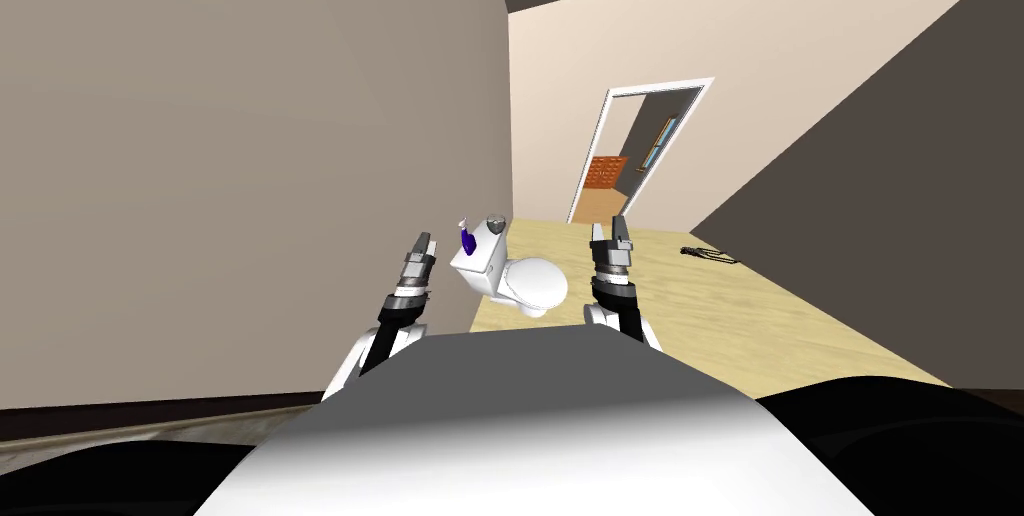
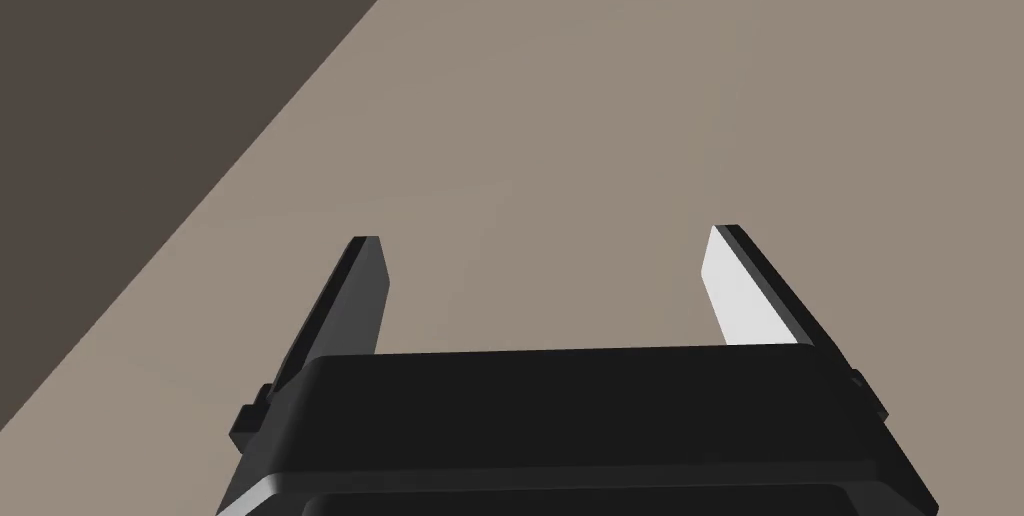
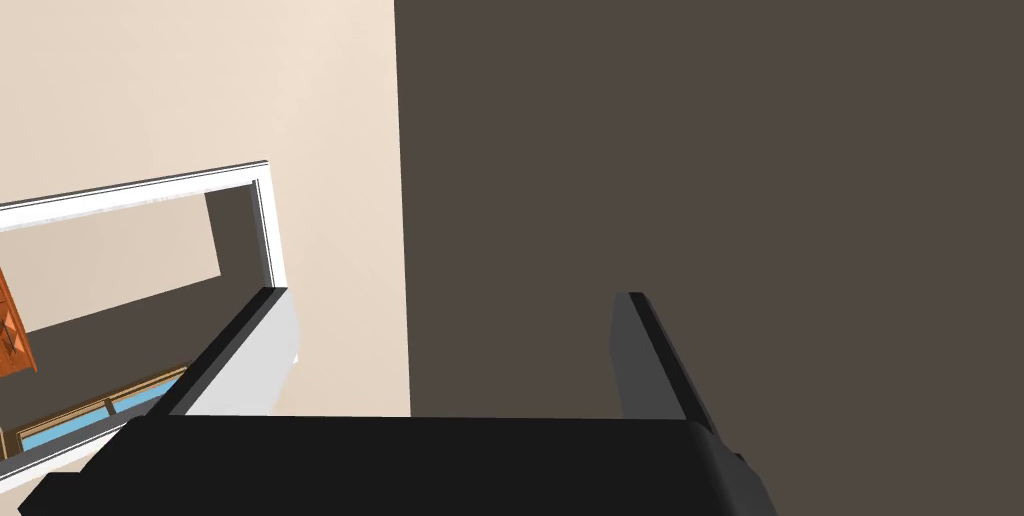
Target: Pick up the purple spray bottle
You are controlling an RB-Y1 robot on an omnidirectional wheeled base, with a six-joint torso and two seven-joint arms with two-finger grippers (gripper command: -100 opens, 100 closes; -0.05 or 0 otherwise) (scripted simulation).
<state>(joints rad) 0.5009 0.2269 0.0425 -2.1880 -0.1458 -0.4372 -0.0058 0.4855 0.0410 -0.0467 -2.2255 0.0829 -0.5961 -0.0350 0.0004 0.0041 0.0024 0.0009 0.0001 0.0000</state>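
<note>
One broad taupe wall [image 1: 250, 140] is seen from 9 to 12 o'clock in the head view, and one pale wood-plank floor [image 1: 760, 310] is spread from 3 to 5 o'clock. One white-framed open doorway [image 1: 660, 86] is set in the cream far wall at about 1 o'clock.

One white toilet with a boxy tank and a rounded bowl [image 1: 515, 280] is placed against the taupe wall, near the middle of the view.

Two grippers are counted. The left gripper [image 1: 424, 240] is held at 9 o'clock of the toilet, and in its wrist view [image 2: 545, 235] the blades are seen spread wide with nothing between them, the taupe wall behind. The right gripper [image 1: 610, 228] is held at 3 o'clock of the toilet. Its blades [image 3: 452, 292] are likewise parted wide and hold nothing.

One dark tangled object [image 1: 710, 256] is seen on the floor at 3 o'clock of the right gripper.

One small purple spray bottle with a deep violet body and a pale trigger head [image 1: 465, 237] is counted. It appears to stand on the tank lid, at the end nearest the robot, at 2 to 3 o'clock of the left gripper and apart from it. One small grey rounded object [image 1: 494, 225] is seen on the lid at 2 o'clock of the bottle.
</note>
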